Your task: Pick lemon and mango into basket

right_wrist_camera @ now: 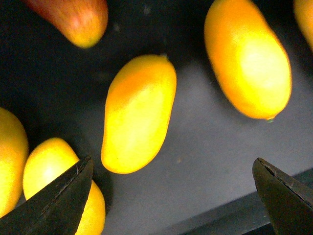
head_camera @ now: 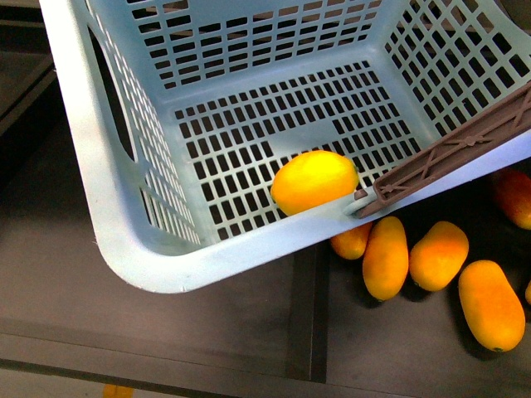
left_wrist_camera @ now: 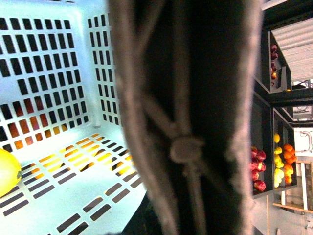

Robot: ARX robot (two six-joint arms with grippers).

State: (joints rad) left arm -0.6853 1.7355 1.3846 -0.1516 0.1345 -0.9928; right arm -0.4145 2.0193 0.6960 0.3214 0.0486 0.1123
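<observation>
The pale blue basket fills the front view, tilted, with the yellow lemon on its slotted floor by the near rim. My left gripper is shut on the brown basket handle, which blurs across the left wrist view and hides the fingers; the lemon shows at that view's edge. The handle also crosses the basket's right rim. My right gripper is open and empty just above the dark shelf, with an orange-yellow mango lying just ahead of its jaws.
More mangoes lie around it, and a red-blushed one farther off. In the front view several mangoes lie on the dark shelf to the right of the basket. Fruit shelves stand beyond.
</observation>
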